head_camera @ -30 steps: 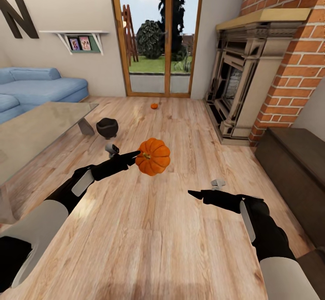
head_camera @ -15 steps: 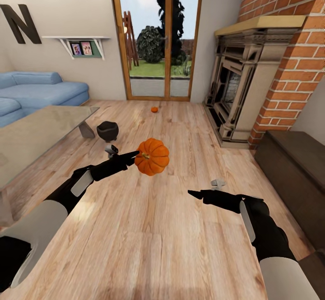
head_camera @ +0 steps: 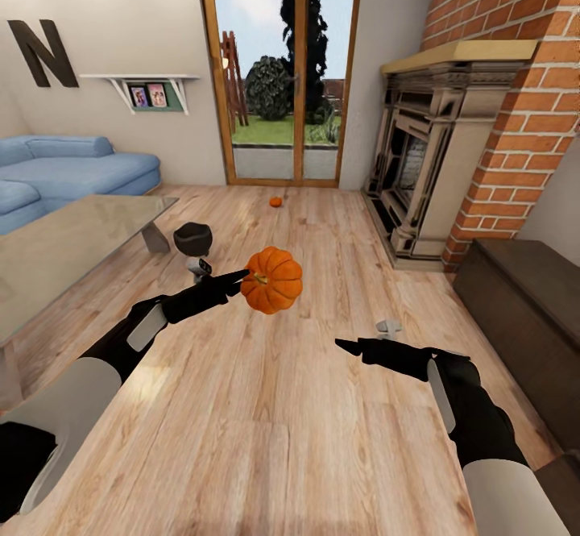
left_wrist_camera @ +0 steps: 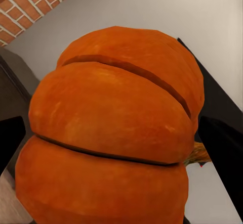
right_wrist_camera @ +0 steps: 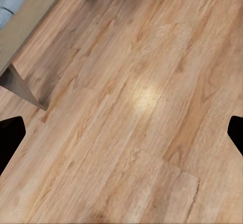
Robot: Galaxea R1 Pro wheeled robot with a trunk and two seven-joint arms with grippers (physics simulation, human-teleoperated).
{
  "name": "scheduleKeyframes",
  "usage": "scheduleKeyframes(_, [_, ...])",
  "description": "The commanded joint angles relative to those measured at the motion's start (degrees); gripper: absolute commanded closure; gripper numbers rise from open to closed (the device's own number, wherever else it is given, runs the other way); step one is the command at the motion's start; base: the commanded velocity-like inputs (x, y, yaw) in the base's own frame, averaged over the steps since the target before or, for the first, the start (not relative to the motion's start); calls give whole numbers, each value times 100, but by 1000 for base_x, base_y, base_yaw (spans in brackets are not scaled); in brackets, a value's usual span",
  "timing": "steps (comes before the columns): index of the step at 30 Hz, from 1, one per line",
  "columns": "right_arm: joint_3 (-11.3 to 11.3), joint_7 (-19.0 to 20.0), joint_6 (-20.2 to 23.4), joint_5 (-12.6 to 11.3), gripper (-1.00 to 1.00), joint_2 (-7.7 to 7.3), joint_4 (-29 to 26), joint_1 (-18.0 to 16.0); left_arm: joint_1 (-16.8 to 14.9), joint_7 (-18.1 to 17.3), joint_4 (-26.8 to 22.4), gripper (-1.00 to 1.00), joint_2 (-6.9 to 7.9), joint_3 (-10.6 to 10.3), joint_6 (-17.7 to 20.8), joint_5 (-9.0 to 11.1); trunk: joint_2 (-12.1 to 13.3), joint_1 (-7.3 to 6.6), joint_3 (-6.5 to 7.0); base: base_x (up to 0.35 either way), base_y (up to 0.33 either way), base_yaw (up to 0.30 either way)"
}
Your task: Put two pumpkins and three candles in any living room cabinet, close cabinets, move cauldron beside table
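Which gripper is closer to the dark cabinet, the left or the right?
The right. The right gripper hovers over bare floor, empty. The left gripper is farther away across the floor, holding a pumpkin.

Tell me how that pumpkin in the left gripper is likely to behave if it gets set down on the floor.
The pumpkin looks rounded and ribbed, so it may roll a little on the smooth wooden floor unless set on its base. It keeps its shape in the left gripper, so it is probably stiff. The fingers meet curved sides, so it might slip.
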Motion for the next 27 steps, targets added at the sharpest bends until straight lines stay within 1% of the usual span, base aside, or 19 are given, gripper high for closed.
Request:
scheduleKeyframes(1, [0,1,-1,1,-100,0,2,0,0,4,0,100,-1,1,-5,-3,0,0,9,0,0,0])
scheduleKeyframes(16, [0,-5,-14,8,-100,2,18,0,0,4,-21,100,-3,1,-5,-3,0,0,146,0,0,0])
scheduleKeyframes(22, [4,-5,-14,24,-100,2,18,0,0,2,-49,100,-18,1,-5,-11,0,0,155,3,0,0])
scheduleKeyframes(27, [5,-14,-12,14,-100,2,25,0,0,4,-54,100,-37,-7,-5,-19,0,0,155,263,0,0])
